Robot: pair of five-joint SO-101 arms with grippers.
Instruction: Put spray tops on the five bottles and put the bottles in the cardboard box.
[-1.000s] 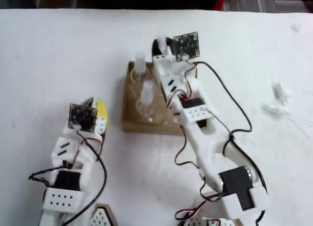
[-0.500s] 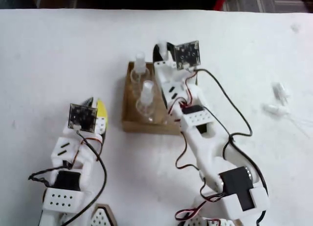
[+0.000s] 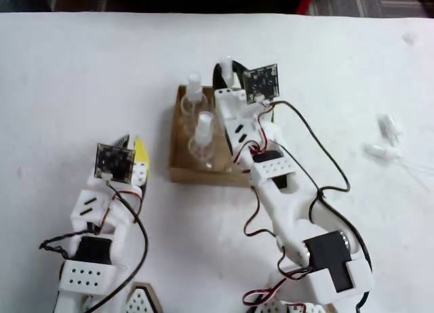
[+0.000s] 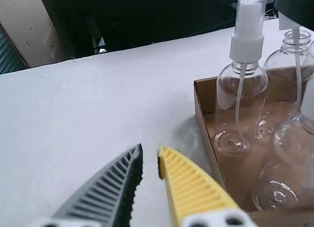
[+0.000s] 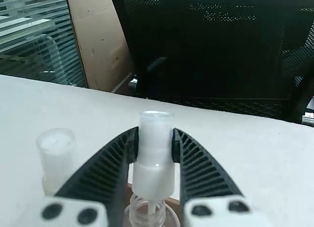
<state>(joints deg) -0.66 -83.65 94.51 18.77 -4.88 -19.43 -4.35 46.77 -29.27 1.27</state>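
Observation:
My right gripper (image 5: 156, 138) is shut on a white spray top (image 5: 156, 160), holding it upright over the open neck of a clear bottle (image 5: 147, 210) in the cardboard box (image 3: 203, 175). In the high view this gripper (image 3: 227, 68) is at the box's far side. Two clear bottles with spray tops (image 3: 194, 89) (image 3: 203, 130) stand in the box. My left gripper (image 4: 149, 160) is shut and holds nothing, low over the table left of the box (image 4: 203, 114). From there the nearest capped bottle (image 4: 243, 74) stands upright, and the held top's tube (image 4: 297, 70) hangs into another bottle (image 4: 293, 47).
Two loose spray tops (image 3: 388, 127) (image 3: 380, 151) lie on the white table to the right of the box. The right arm (image 3: 271, 171) and its cables stretch over the box's right half. A dark chair stands beyond the table's far edge.
The right wrist has shifted slightly toward the near right over the box, still gripping the spray top. The left arm has not moved.

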